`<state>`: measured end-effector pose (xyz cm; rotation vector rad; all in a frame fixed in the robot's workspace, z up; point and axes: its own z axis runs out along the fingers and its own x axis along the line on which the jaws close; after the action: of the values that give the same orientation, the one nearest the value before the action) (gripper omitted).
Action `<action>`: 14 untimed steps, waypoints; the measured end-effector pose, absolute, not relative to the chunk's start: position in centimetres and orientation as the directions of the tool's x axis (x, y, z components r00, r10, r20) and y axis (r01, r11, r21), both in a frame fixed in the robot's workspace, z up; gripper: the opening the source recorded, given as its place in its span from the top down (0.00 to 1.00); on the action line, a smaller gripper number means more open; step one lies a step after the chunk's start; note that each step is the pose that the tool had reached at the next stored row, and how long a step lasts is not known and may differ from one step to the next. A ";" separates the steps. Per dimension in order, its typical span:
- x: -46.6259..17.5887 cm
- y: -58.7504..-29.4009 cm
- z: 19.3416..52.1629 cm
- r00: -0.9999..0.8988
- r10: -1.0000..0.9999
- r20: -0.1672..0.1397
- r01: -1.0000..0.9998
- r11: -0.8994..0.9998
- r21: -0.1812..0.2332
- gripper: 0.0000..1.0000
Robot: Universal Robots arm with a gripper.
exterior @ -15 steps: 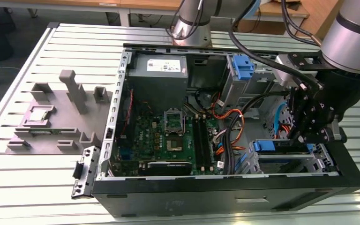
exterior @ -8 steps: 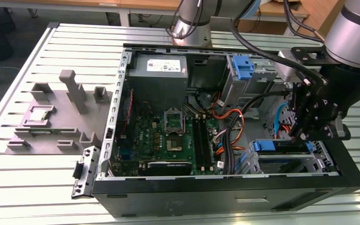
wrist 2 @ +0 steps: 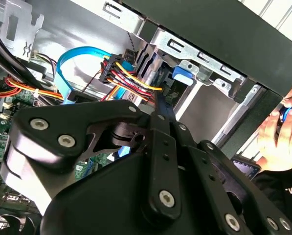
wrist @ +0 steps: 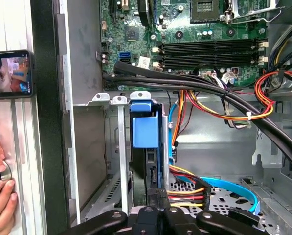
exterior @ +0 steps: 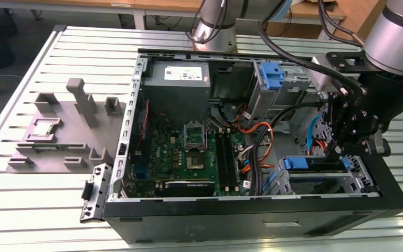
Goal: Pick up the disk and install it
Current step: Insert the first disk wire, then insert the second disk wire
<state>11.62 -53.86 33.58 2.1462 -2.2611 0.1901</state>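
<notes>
While my gripper (wrist: 154,196) is closing thin-edge on the disk (wrist: 146,147) in the drive bay (wrist: 117,147) | rigid, dense, shock-sensitive | gripping dark part between blue carrier (wrist: 144,128) tabs.

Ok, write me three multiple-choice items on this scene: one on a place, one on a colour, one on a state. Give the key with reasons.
1. Where is the disk?
A. On the table beside the case
B. Slotted in the metal drive bay inside the case
C. Lying flat on the motherboard

2. What colour is the disk's plastic carrier?
A. Blue
B. Red
C. Yellow

3. In what state is the computer case?
A. Closed with its side panel on
B. Closed and wrapped in film
C. Open, with its inside exposed

Key: 1 B, because in the first wrist view the disk stands between the bay's metal rails. 2 A, because its front tab shows blue. 3 C, because the exterior view shows the motherboard and the cables uncovered.
</notes>
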 end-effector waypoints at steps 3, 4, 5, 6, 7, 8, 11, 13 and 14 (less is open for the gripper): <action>11.6 -53.9 33.6 -0.056 -0.994 0.097 -0.996 0.048 -0.076 0.90; 11.6 -53.9 33.6 -0.056 -0.994 0.095 -0.996 0.048 -0.075 0.90; 11.6 -53.9 33.6 -0.056 -0.994 0.094 -0.996 0.048 -0.075 0.90; 11.6 -53.9 33.6 -0.056 -0.994 0.094 -0.996 0.048 -0.075 0.90; 11.6 -53.9 33.6 -0.056 -0.994 0.094 -0.996 0.048 -0.075 0.90; 11.6 -53.9 33.6 -0.056 -0.994 0.094 -0.996 0.048 -0.075 0.90; 11.6 -53.9 33.6 -0.056 -0.994 0.094 -0.996 0.049 -0.075 0.90; 11.6 -53.9 33.6 -0.056 -0.994 0.094 -0.996 0.049 -0.075 0.90; 11.6 -53.9 33.6 -0.056 -0.994 0.094 -0.996 0.049 -0.075 0.90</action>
<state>11.62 -53.86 33.58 2.1477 -2.2629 0.1867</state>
